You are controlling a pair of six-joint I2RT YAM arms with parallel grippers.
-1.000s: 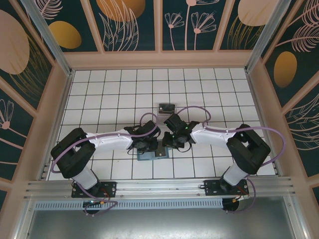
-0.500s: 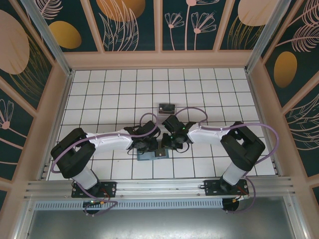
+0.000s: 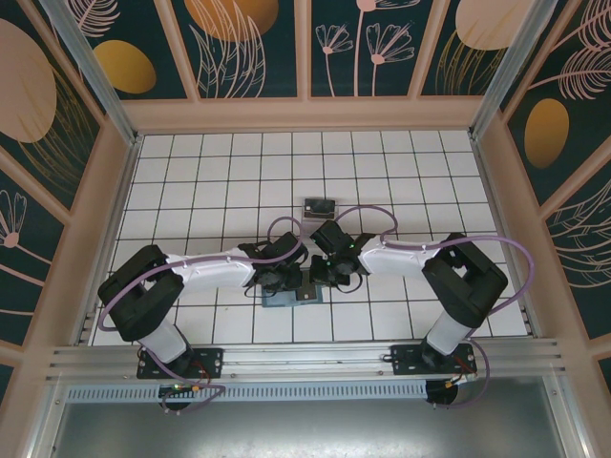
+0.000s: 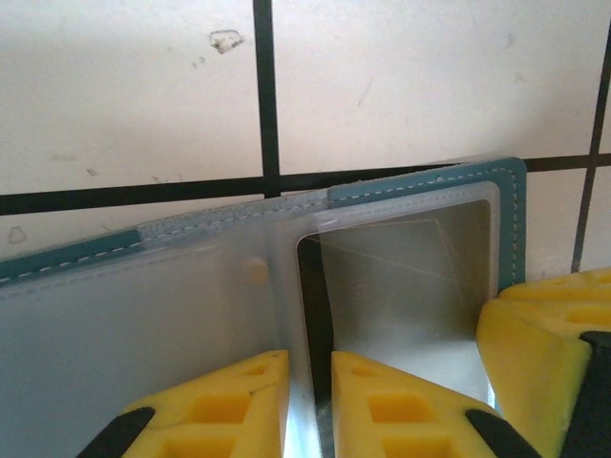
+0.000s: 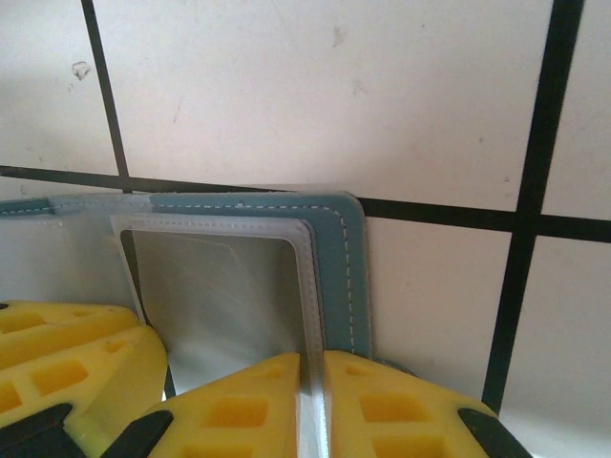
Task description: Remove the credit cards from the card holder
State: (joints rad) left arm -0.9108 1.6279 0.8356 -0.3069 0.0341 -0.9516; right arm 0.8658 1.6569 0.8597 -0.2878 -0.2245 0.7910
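The teal card holder (image 3: 282, 299) lies open on the tiles under both grippers, clear sleeves facing up. My left gripper (image 3: 290, 282) (image 4: 310, 386) is slightly open over a clear sleeve edge of the card holder (image 4: 511, 219), where the dark edge of a credit card (image 4: 320, 286) shows inside the pocket. My right gripper (image 3: 321, 279) (image 5: 313, 386) is shut on the stitched sleeve edge by the teal border of the card holder (image 5: 339, 258). Each wrist view catches one yellow finger of the other gripper close beside. Another dark credit card (image 3: 320, 206) lies one tile beyond the grippers.
That far card sits in a small clear tray (image 3: 320, 198). White tiled floor (image 3: 210, 181) stretches out on all sides, walled by wooden panels. The two forearms nearly touch over the holder, with purple cables looping above them.
The right arm has drawn in slightly to the left, its elbow nearer the centre. The left arm and the card holder have stayed in place.
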